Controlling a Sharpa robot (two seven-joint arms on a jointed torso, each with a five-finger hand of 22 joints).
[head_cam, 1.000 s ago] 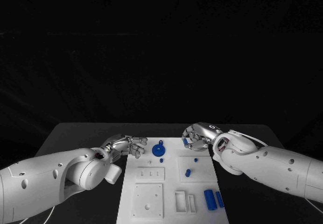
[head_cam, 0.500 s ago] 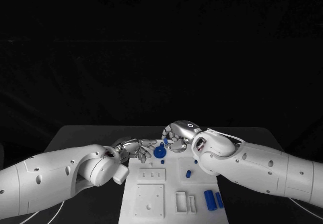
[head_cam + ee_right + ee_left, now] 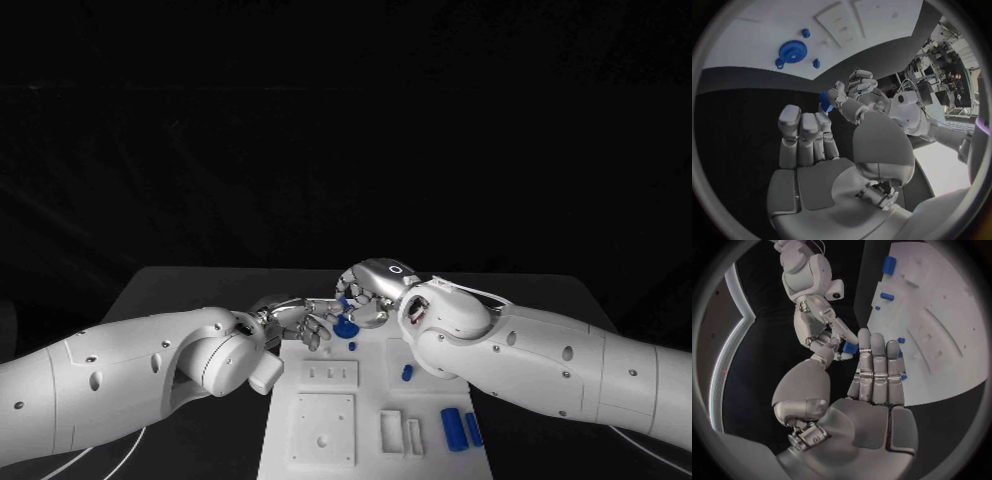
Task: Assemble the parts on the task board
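The white task board (image 3: 433, 395) lies mid-table. A blue gear (image 3: 346, 327) (image 3: 791, 50) sits at its far end. Just above the gear my right hand (image 3: 372, 290) (image 3: 817, 165) pinches a small blue part (image 3: 343, 297) (image 3: 850, 348) (image 3: 826, 102) between thumb and a finger. My left hand (image 3: 296, 320) (image 3: 873, 390) faces it from the board's left edge. Its fingers are partly bent and together, their tips right beside the part. I cannot tell whether the left hand touches the part.
A small blue peg (image 3: 352, 346) stands near the gear, and a short blue piece (image 3: 407, 373) lies mid-board. Two blue cylinders (image 3: 451, 428) lie side by side near the board's front right. White raised blocks (image 3: 320, 430) occupy the front left. Both forearms flank the board.
My right hand has carried the small blue part leftward from the board's far right corner to above the gear. My left hand has shifted right to meet it.
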